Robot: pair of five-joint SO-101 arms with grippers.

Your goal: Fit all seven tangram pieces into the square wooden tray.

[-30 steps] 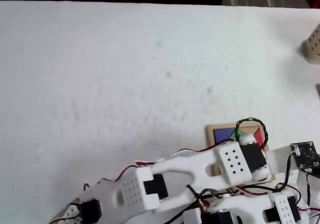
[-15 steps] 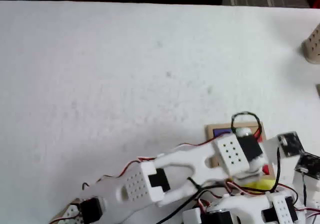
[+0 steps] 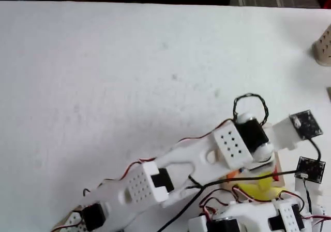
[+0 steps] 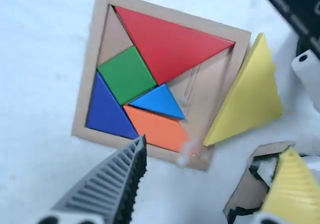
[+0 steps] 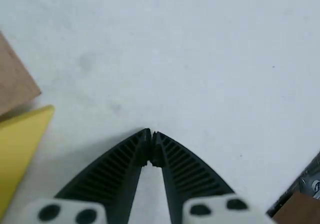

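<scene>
White tabletop (image 3: 103, 87) holds the wooden tray (image 4: 85, 79) at 5 o'clock, with the yellow triangle (image 4: 247, 99) touching its 6 o'clock rim. The left gripper (image 4: 215, 146) gapes empty and the right gripper (image 5: 151, 149) is clenched on nothing. Best pinch the triangle's edges, then lower it flat beside the red triangle (image 4: 167, 41).

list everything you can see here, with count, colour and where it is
wooden tray: 1, light brown, on the table
red triangle: 1, red, large, in the tray along one side
green square: 1, green, in the tray, touching the red triangle
dark blue triangle: 1, in a tray corner
light blue triangle: 1, small, mid-tray
orange piece: 1, orange, in the tray against its rim
yellow triangle: 1, yellow, large, outside the recess, lying along one rim
table: 1, white
block with holes: 1, tan, at the table's edge
left gripper: 1, one grey and one yellow finger, open over the tray's rim
right gripper: 1, black, shut, empty, over bare table
</scene>
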